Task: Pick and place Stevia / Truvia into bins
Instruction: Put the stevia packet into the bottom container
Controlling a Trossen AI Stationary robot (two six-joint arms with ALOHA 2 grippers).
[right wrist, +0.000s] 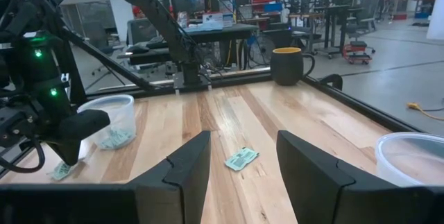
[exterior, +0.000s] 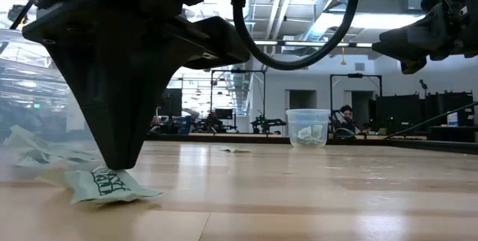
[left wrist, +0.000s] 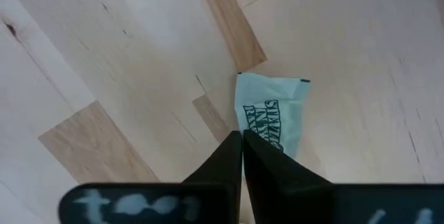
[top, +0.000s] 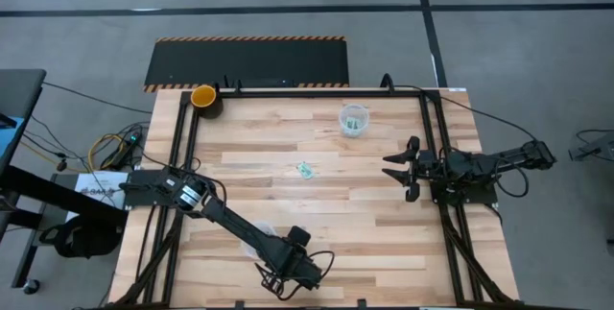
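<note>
The left gripper (top: 278,286) is down low at the near edge of the table (top: 384,233). Its two dark fingers (left wrist: 239,161) are pressed tight together, with their tips on the edge of a small mint-green Stevia packet (left wrist: 272,116). The packet lies flat on the wood, and I cannot tell if the fingers really have hold of it or only touch it. Just beside this gripper stands a clear cup (right wrist: 111,120) with more packets inside.

Another packet (top: 306,170) lies alone in the middle of the table. The second clear cup (top: 354,119) is at the far side and has a few packets in it too.

The right gripper (top: 395,169) waits above the right side of the table, with its fingers partly open and nothing in them.

I think these packets are very light, thin and bendy, like paper. They lie so flat that they are hard to grab. An edge or a corner that sticks up a little looks like the best place to pinch. A hard squeeze could crumple one, and a loose pinch could let it slip out.
</note>
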